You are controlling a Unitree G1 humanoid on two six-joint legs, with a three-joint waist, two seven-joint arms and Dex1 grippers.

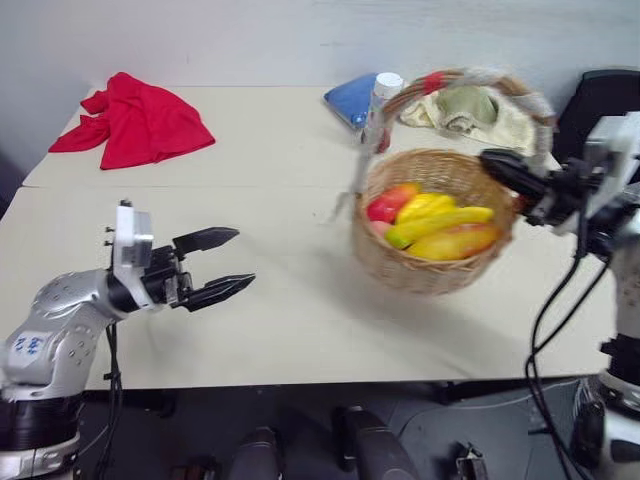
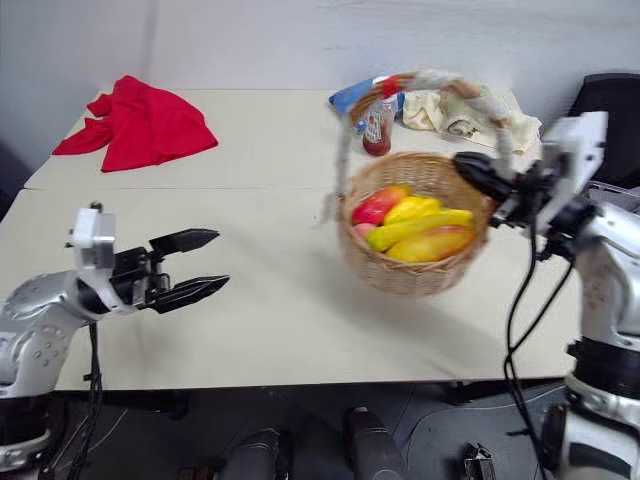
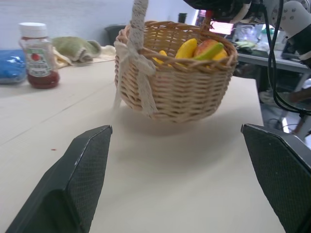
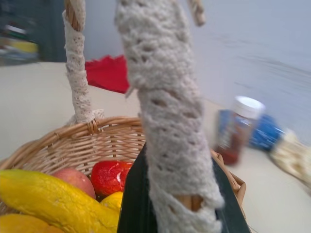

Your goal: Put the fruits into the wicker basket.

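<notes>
Here, the round tan woven wicker basket (image 1: 432,222) hangs above the pale beige table (image 1: 250,300) toward its right side, its tall arched handle wrapped in white lace cloth (image 2: 440,85). Inside it lie the curved yellow banana (image 1: 440,225) and, just beside it, the oval orange-red-and-yellow mango-like fruit (image 1: 462,241), along with smaller red and yellow fruits (image 1: 392,203). The right gripper (image 1: 505,172) is at the basket's right rim, its black fingers pressed together on the lace-wrapped handle, as the right wrist view shows. The left gripper (image 1: 218,265) hovers over the table well apart from the basket, fingers spread wide and holding nothing. A red cloth (image 1: 135,120), a red-filled jar with a white lid (image 2: 379,125), a blue bag (image 1: 352,98) and a cream towel (image 1: 470,115) lie at the table's far side.
</notes>
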